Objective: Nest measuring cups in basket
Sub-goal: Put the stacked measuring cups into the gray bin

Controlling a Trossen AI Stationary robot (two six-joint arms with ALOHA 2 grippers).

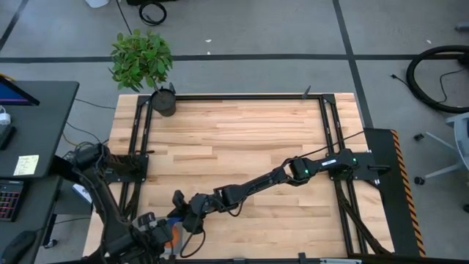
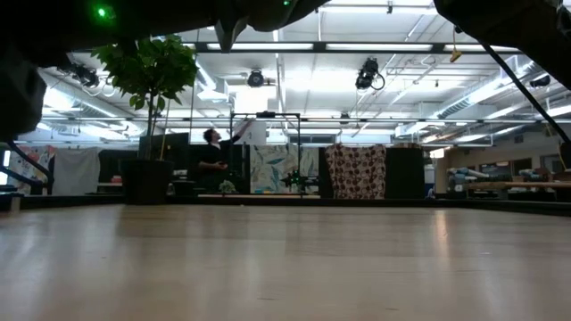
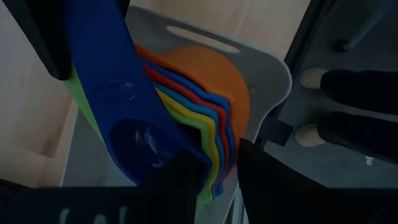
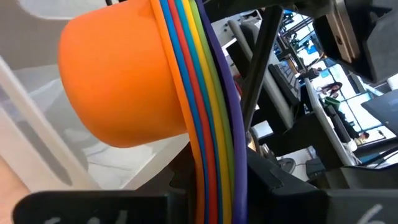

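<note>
Orange on the outside, the nested stack of measuring cups (image 4: 124, 81) shows its bowl to the right wrist camera, with the rims of the other cups, red, light blue, green, yellow and dark blue, packed tight against one another. The stack hangs over the pale grey basket (image 3: 186, 31), which sits at the near edge of the wooden table (image 1: 242, 139), close to the left corner. In the left wrist view the dark blue cup (image 3: 118, 112) lies innermost, its flat handle running up between the dark fingers (image 3: 186, 180), and the left gripper (image 3: 214, 177) is closed on the stack's edge away from the handles. From above, the left gripper (image 1: 157, 233) sits low at the table's front edge, with a bit of orange beside it. The right gripper (image 1: 183, 209) reaches across the table to the same spot; its fingers stand either side of the stacked rims in its own view, and the stack fills the picture, so it too is clamped on the cups. A potted plant (image 1: 143, 62) stands at the far left corner. Across the room, well behind the table, a person (image 2: 212, 152) stands.
</note>
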